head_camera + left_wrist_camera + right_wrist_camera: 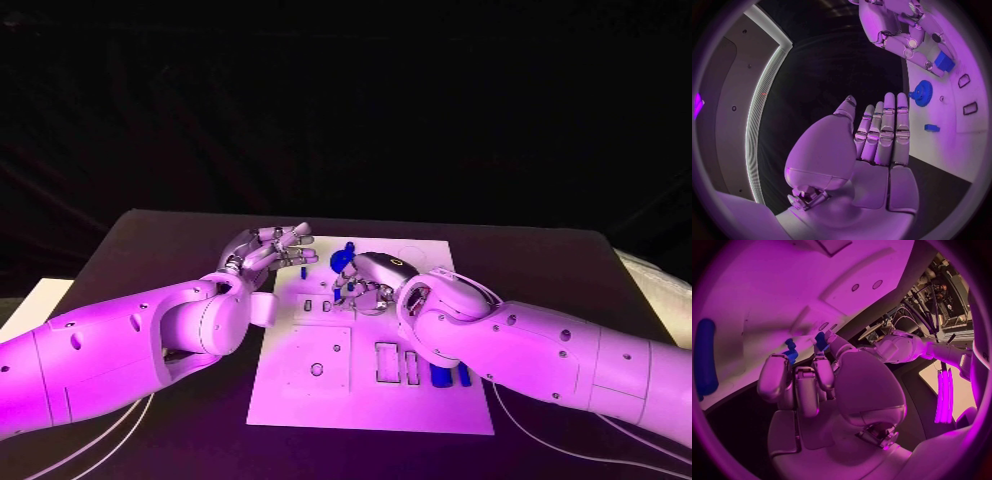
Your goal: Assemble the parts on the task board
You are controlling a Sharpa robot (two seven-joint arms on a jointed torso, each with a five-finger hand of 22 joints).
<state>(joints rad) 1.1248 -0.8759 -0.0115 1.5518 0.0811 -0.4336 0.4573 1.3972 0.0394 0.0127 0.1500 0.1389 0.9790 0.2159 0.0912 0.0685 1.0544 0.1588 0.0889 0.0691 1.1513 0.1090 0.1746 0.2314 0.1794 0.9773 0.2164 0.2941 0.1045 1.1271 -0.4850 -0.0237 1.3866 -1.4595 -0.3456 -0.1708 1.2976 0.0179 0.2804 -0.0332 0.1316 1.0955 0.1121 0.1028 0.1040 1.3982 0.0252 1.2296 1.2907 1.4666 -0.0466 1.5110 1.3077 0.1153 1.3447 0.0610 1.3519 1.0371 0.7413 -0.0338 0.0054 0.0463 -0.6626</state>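
Right robot hand (369, 283) pinches a small blue part (821, 341) over the task board (325, 375) centre; left robot hand (268, 250), fingers wide, hovers at 10 o'clock. Misalignment could jam or drop the part.

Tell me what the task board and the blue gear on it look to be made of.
Task board: probably rigid plastic or painted metal, a flat matte plate with clean-cut slots and holes. Blue gear: likely moulded or printed plastic, uniformly coloured, with crisp teeth and no metallic glint.
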